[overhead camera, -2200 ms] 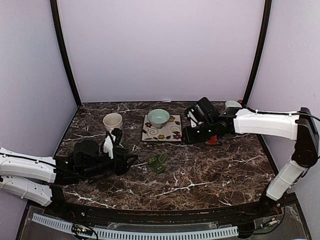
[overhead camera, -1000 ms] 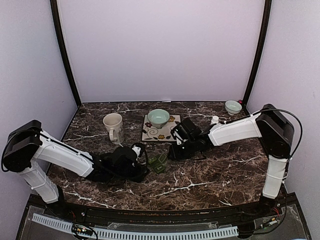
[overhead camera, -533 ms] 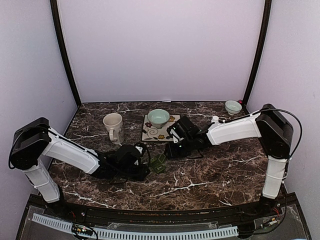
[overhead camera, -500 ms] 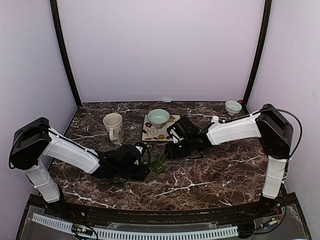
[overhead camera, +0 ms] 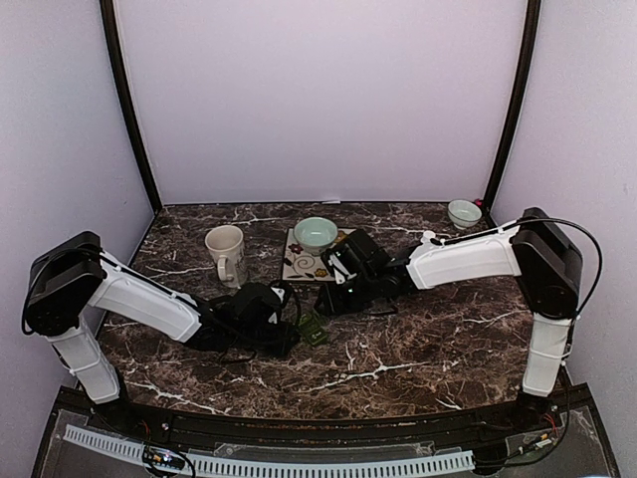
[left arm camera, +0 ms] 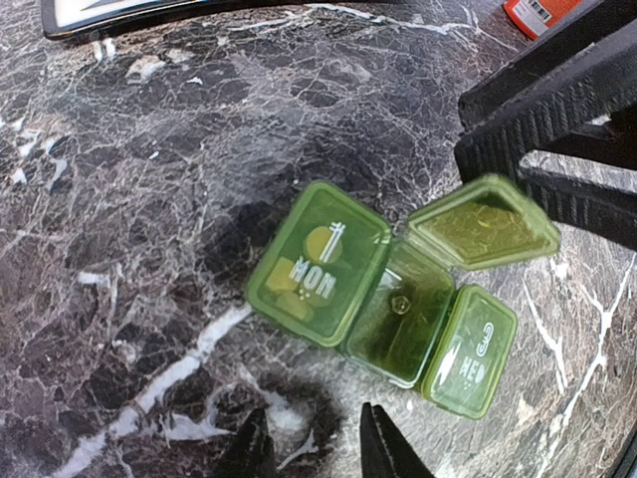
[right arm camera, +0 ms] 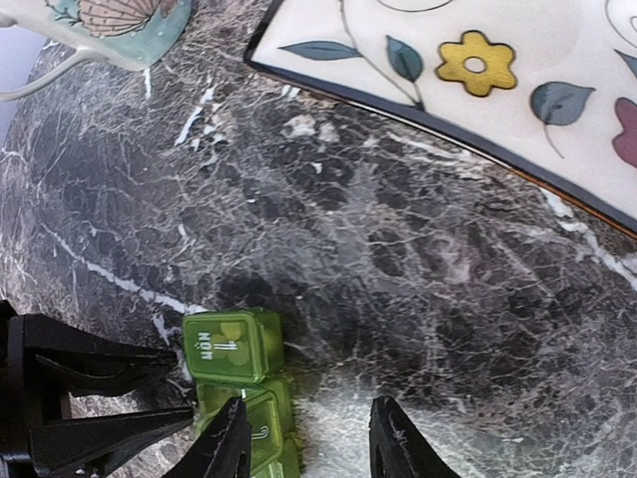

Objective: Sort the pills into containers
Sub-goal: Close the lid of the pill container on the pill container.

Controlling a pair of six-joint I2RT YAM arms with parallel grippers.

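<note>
Both arms have swung in toward the small dark green three-compartment plastic pill box, lying mid-frame on the dark marbled surface with its middle lid up. The left hand is slightly parted and the right hand is partly open. Both are empty, so sorting can probably begin.

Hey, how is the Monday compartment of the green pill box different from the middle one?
The MON compartment is shut; the middle compartment stands open, its lid flipped up. Yellow shapes show through the MON compartment's top; the middle compartment looks nearly empty. Both are translucent green squares of one pill box.
</note>
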